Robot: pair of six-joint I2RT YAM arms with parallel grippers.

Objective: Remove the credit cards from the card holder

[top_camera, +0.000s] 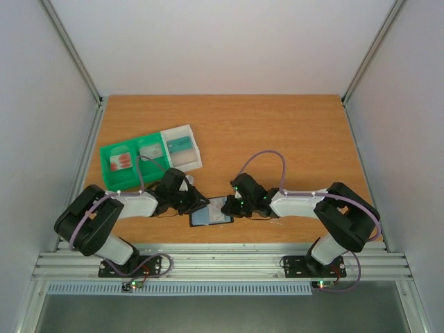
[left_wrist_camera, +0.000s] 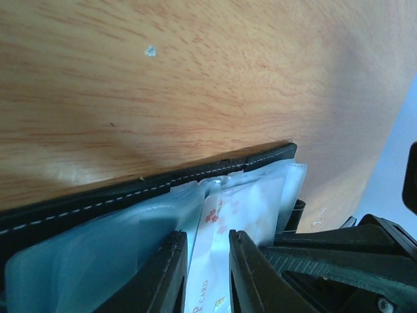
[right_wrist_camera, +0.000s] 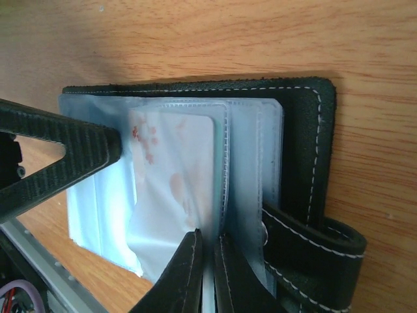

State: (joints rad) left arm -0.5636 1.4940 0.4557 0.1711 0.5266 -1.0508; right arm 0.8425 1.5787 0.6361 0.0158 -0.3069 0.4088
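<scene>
The right claw is clenched on the near edge of the pale sleeves inside the open holder, just beside the blotched card, which sits in those sleeves. The left claw reaches in from the holder's opposite side. Its fingers stand a little apart with that card showing in the gap, and I cannot tell whether it pinches the card. One left finger lies on the sleeves.

The holder lies between the arms near the front edge of the table, with its tab on the right claw's side. Open wood runs from the holder to the far edge. A green tray and clear box sit well beyond the holder, to its left.

From above, the claws hide only parts of the holder. Any other cards are too blurred to make out.
</scene>
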